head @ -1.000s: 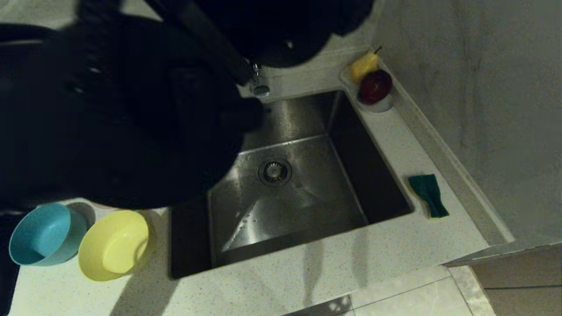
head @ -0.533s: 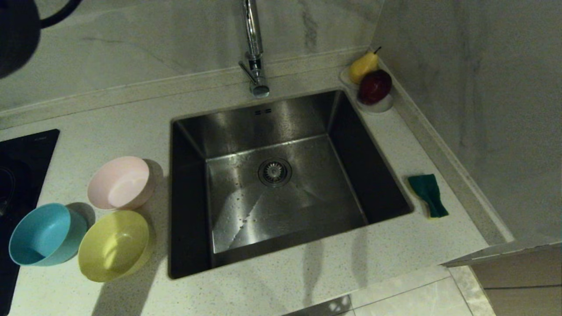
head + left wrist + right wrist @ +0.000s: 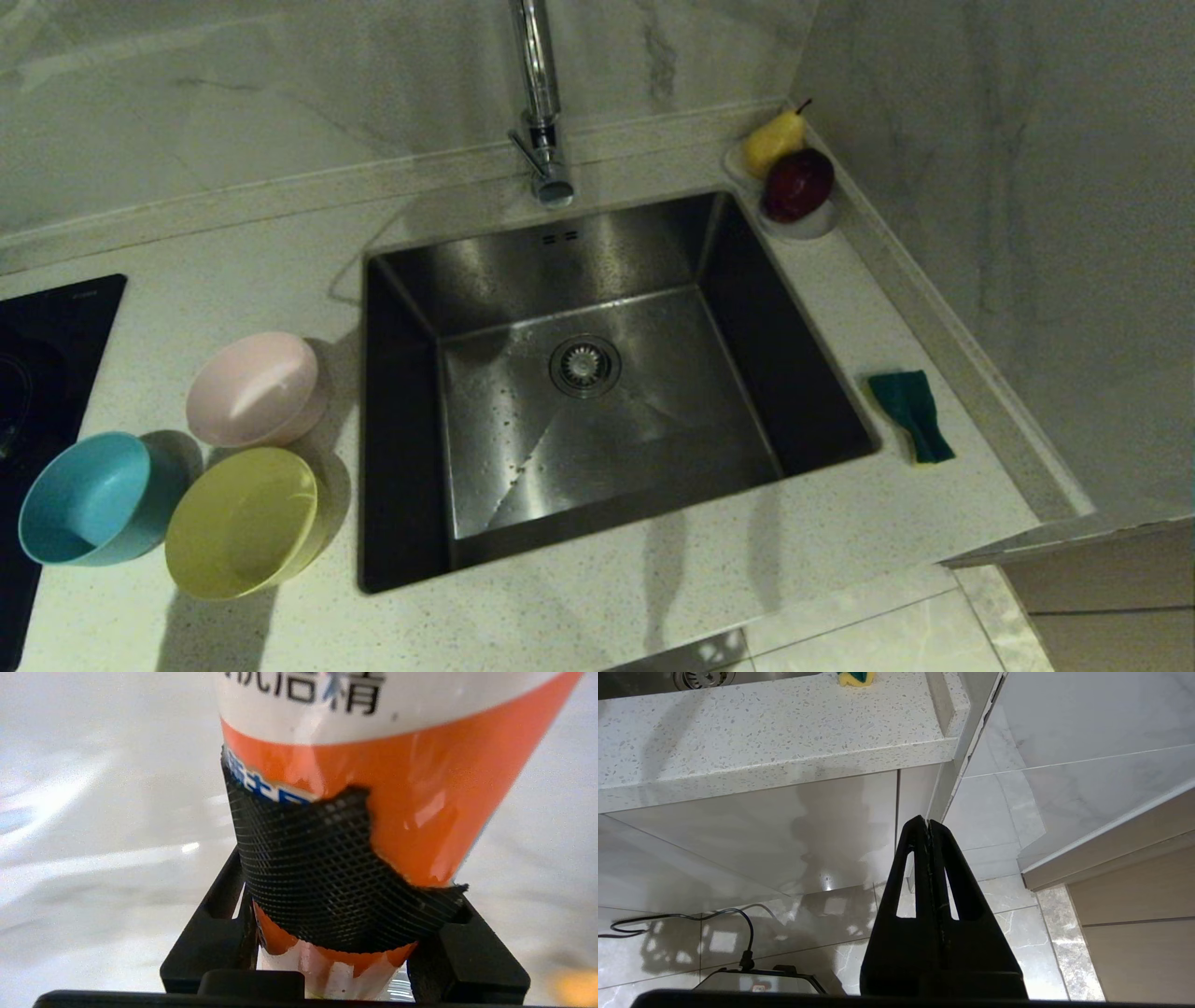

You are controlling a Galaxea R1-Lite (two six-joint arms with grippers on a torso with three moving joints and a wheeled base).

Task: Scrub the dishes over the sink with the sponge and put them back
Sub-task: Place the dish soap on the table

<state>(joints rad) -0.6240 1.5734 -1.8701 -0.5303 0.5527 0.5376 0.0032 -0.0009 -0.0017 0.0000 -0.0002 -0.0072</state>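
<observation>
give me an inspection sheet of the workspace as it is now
surface: pale speckled counter around the sink; basin holds only its drain strainer; tap behind it
job's things: pink bowl, blue bowl and yellow bowl grouped left of the sink; sponge on the counter to its right
clutter: pear and red apple on a white dish in the back right corner; black hob at the left edge
grippers: left gripper clamped on an orange and white bottle; right gripper shut, empty, parked above and just in front of the counter edge
cables: black cable on the floor
surroundings: marble wall, tiled floor
</observation>
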